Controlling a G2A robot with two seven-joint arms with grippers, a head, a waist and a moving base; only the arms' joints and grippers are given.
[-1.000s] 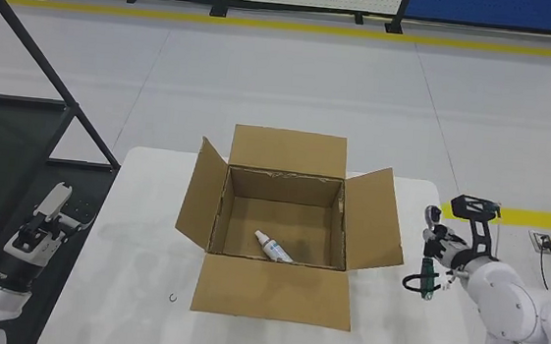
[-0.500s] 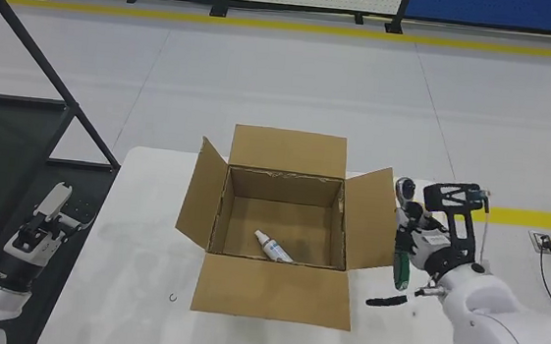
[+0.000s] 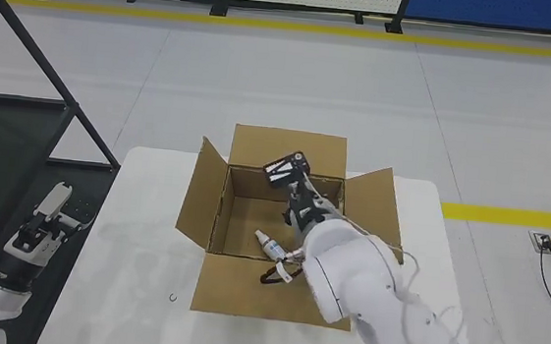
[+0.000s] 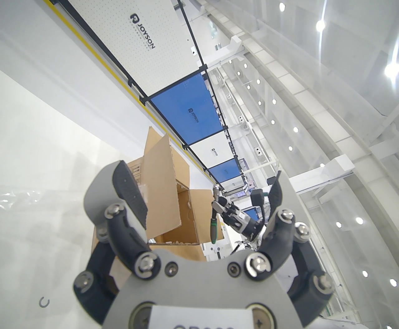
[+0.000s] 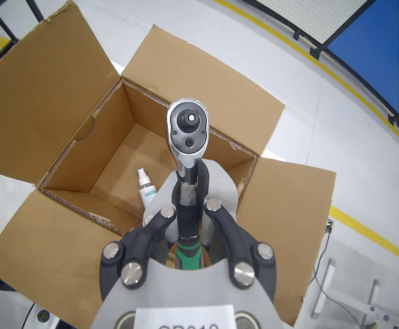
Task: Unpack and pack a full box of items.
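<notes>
An open cardboard box (image 3: pixel 289 151) stands in the middle of the white table (image 3: pixel 140 259), all flaps spread out. A small white spray bottle (image 3: pixel 271 247) lies on its floor. My right gripper (image 5: pixel 188 190) hangs above the box opening, shut on a ratchet wrench (image 5: pixel 188 131) with a green handle, chrome head pointing up. My left gripper (image 4: pixel 202 199) is open with nothing between its fingers; it sits off the table's left edge (image 3: pixel 54 202). From there the box (image 4: pixel 174 193) and the held wrench (image 4: pixel 213 227) show beyond it.
A small C-shaped ring (image 3: pixel 174 297) lies on the table in front of the box's left corner. A black metal frame (image 3: pixel 30 52) stands to the left of the table. A yellow floor line (image 3: pixel 508 216) runs on the right.
My right arm has swung from the table's right side to above the box, carrying the wrench with it. The left arm has not moved.
</notes>
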